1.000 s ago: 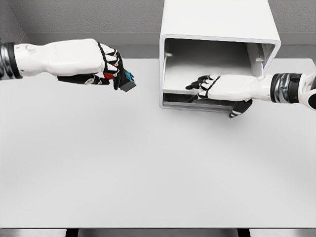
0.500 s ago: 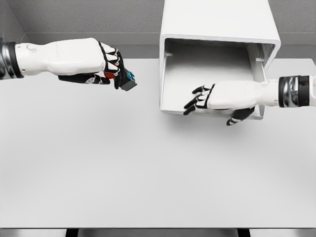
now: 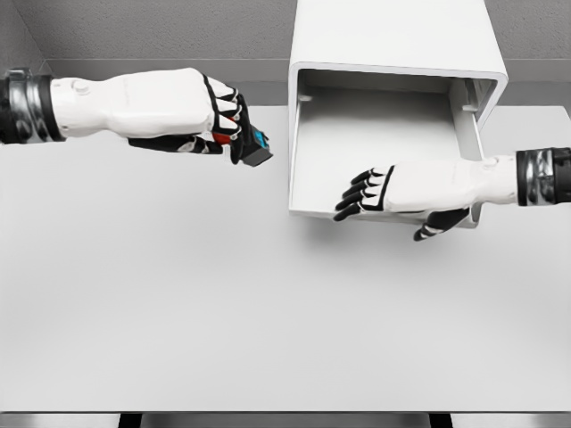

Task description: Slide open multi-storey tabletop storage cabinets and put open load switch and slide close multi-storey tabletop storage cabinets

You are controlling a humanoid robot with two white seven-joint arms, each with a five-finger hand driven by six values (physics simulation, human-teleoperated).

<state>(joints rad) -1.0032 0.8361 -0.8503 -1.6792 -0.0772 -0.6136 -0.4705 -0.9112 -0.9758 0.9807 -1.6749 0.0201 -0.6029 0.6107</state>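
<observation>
Plain white surface [image 3: 268,330], cabinet [image 3: 393,53] at the back with its drawer [image 3: 384,143] out. Left hand [image 3: 192,107] grips the switch [image 3: 254,150] in the air left of it. Right hand [image 3: 401,185] sits at the drawer's front, fingers loosely curled, holding nothing.

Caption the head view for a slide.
Left hand carries the load switch toward the open cabinet; right hand at its drawer.

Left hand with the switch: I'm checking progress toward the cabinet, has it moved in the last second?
Yes. The left hand, holding the switch, has shifted right, closer to the cabinet.
</observation>
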